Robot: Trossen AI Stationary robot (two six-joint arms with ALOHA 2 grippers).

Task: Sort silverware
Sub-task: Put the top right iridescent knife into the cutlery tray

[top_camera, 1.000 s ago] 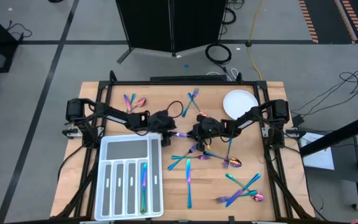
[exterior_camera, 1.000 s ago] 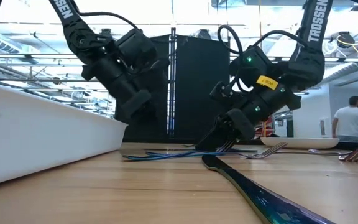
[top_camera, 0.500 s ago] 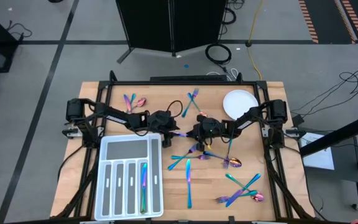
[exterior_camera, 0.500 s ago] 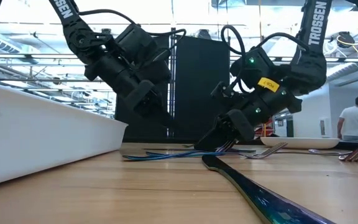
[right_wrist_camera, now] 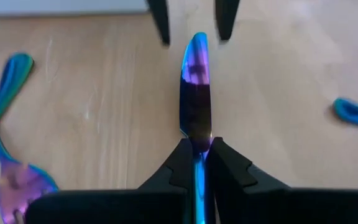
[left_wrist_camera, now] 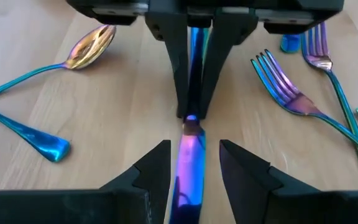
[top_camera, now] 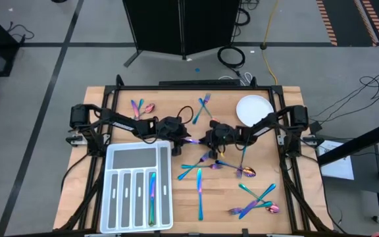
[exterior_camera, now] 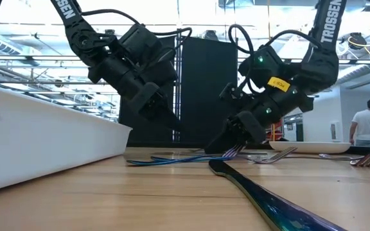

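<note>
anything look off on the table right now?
Only mid-handover oddity: right gripper is shut on a knife held off the table, blade poking between the left gripper's open fingers. Tray holds one piece; the rest of the silverware lies scattered, some crossed. Nothing damaged.

Even, bright overhead light on the desk, shadows soft and short. Low view is backlit by glaring ceiling strips, so both arms read as silhouettes, and the nearest knife blurs. Wrist views go soft at close range, the knife blade gleaming.
</note>
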